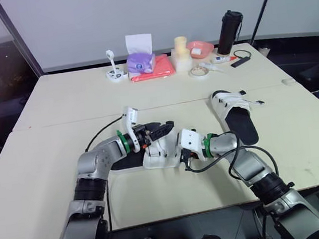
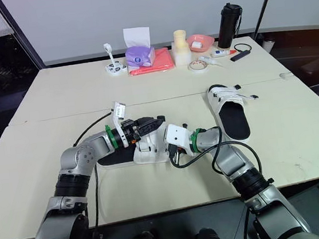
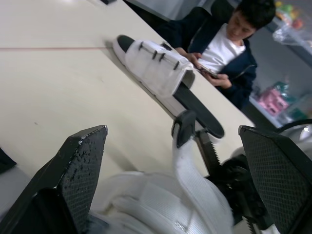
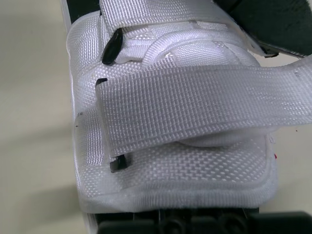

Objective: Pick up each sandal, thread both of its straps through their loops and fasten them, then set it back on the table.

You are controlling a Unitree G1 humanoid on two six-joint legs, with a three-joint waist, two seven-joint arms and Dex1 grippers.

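Left wrist view: L gripper [image 3: 173, 141] fingers [image 3: 80, 170] wide apart, gripping nothing; a white strap [image 3: 195, 180] of the near sandal [image 1: 155, 154] stands up btwn them. That sandal lies front-centre on the table [image 1: 60, 108], w/ the R gripper [image 1: 179, 153] right against it; can't tell its state. 2nd sandal [image 1: 235, 114] lies flat to the right, apart. Far edge: pink bowl [image 1: 200, 48] w/ sth white inside, purple tissue box [image 1: 140, 63] w/ a tissue [image 1: 139, 43] sticking up, black lidded tumbler [image 1: 229, 31].

White sandal [image 4: 170, 187] is coarse woven cloth webbing, the table [image 1: 60, 108] smooth and matt
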